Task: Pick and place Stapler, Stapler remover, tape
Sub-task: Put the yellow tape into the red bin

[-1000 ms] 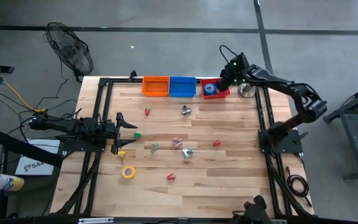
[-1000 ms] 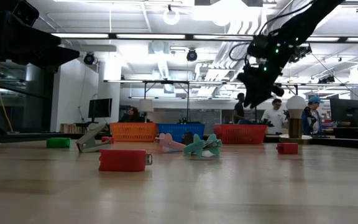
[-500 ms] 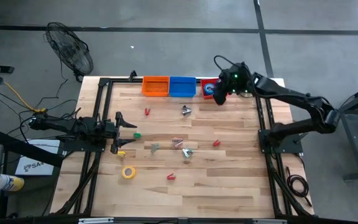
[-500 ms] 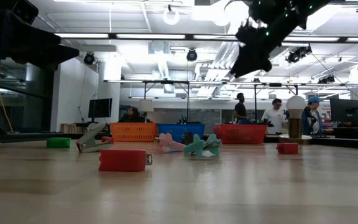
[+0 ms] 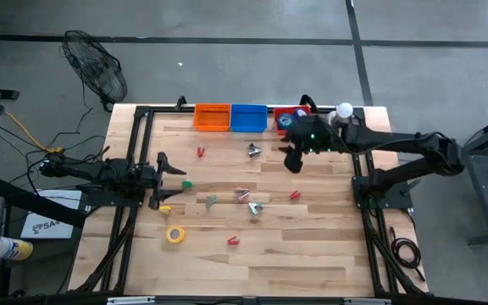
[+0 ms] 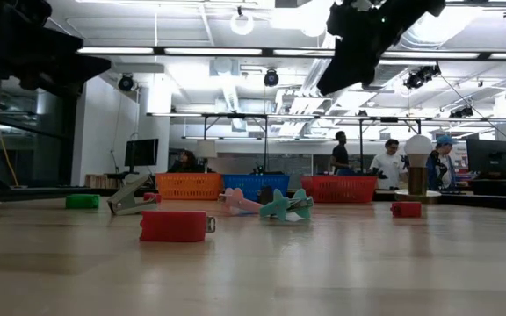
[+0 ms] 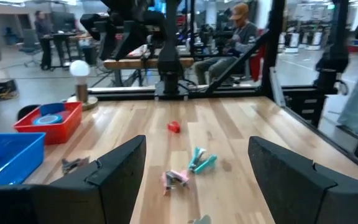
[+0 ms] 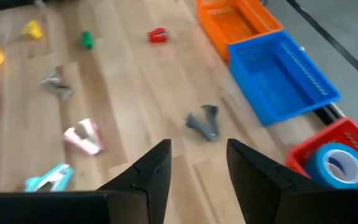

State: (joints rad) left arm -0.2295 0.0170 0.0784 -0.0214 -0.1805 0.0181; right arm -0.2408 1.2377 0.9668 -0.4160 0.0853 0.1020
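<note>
Desk (image 5: 312, 246) of pale wood planks carries three bins along its far edge: orange bin (image 5: 212, 117), blue bin (image 5: 248, 117) beside it, then red bin (image 5: 292, 114). Landmark for everything here is that red bin. Inside it lies a blue tape roll (image 8: 335, 163), flat with its open centre up. Right gripper (image 5: 294, 158) hangs in the air just in front of the red bin, toward the desk's middle, fingers (image 8: 153, 171) parted with a clear gap and nothing between them. A grey staple remover (image 5: 253, 150) lies on the wood below and to the blue-bin side of that gripper. Yellow tape roll (image 5: 174, 234) lies flat well away from the red bin, near the opposite front corner. Left gripper (image 5: 173, 172) waits at the desk's left edge, far from the red bin, its fingers (image 7: 118, 168) spread wide and empty. White ball on a metal base (image 5: 344, 111) stands just beside the red bin, on its outer side
</note>
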